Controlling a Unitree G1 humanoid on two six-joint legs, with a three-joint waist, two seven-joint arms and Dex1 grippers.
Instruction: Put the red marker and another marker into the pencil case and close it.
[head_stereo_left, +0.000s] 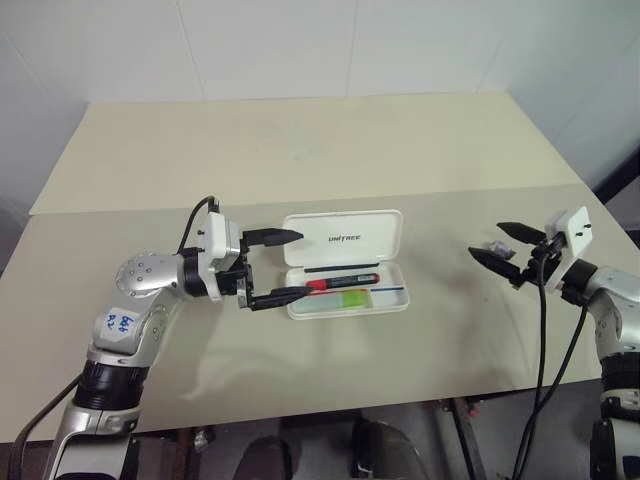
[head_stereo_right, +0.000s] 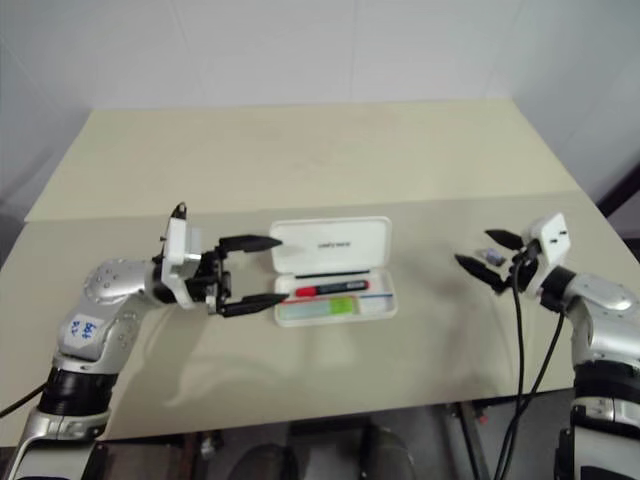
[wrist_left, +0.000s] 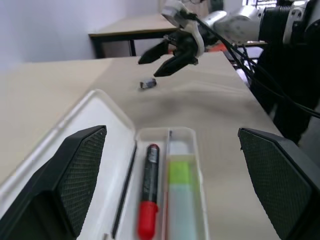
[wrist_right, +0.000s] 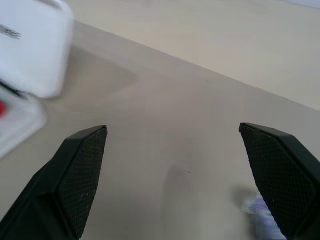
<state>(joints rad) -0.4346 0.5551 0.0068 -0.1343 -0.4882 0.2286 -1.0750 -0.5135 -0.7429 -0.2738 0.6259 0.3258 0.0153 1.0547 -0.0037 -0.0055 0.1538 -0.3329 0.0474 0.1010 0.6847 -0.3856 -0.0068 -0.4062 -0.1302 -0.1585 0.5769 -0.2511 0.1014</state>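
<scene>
A: Red marker (head_stereo_left: 342, 283) and green highlighter (head_stereo_left: 345, 299) sat inside the open pencil case (head_stereo_left: 345, 264), frame centre.
B: Left gripper (head_stereo_left: 276, 266) and right gripper (head_stereo_left: 508, 247) jaws gaped wide, empty. Left should've nudged the lid down squarely.

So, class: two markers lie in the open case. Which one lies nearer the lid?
The red marker, part red and part black, lies nearer the raised lid of the pencil case. The pale green highlighter lies beside it, toward the front wall.
</scene>
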